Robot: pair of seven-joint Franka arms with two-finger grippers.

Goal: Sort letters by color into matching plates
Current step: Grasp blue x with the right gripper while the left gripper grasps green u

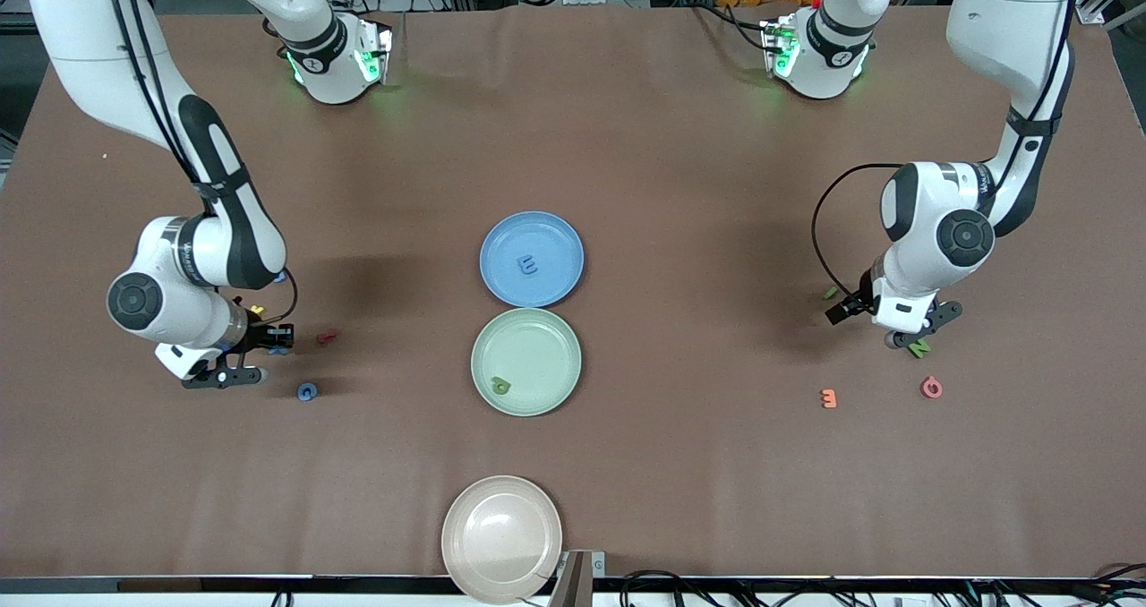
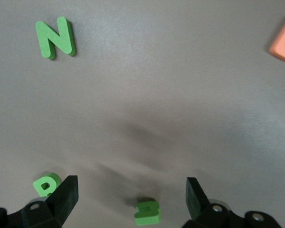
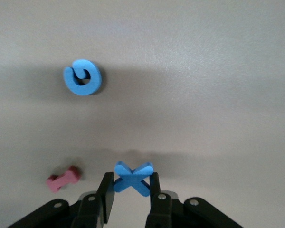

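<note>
The blue plate (image 1: 503, 234) holds a blue letter E (image 1: 528, 265). The green plate (image 1: 539, 338), nearer the front camera, holds a green letter (image 1: 501, 384). My right gripper (image 1: 273, 338) is low over the table at the right arm's end, shut on a blue X (image 3: 133, 177). A blue G (image 1: 307, 391) lies beside it and also shows in the right wrist view (image 3: 82, 77). My left gripper (image 1: 904, 338) is open, low over a small green letter (image 2: 147, 212) that sits between its fingers. A green N (image 2: 56, 37) and another green letter (image 2: 46, 184) lie close by.
A red letter (image 1: 327, 337) and a yellow letter (image 1: 257, 310) lie near my right gripper. An orange letter (image 1: 829, 398) and a pink letter (image 1: 931, 387) lie near the left gripper. A beige plate (image 1: 501, 526) sits at the table's front edge.
</note>
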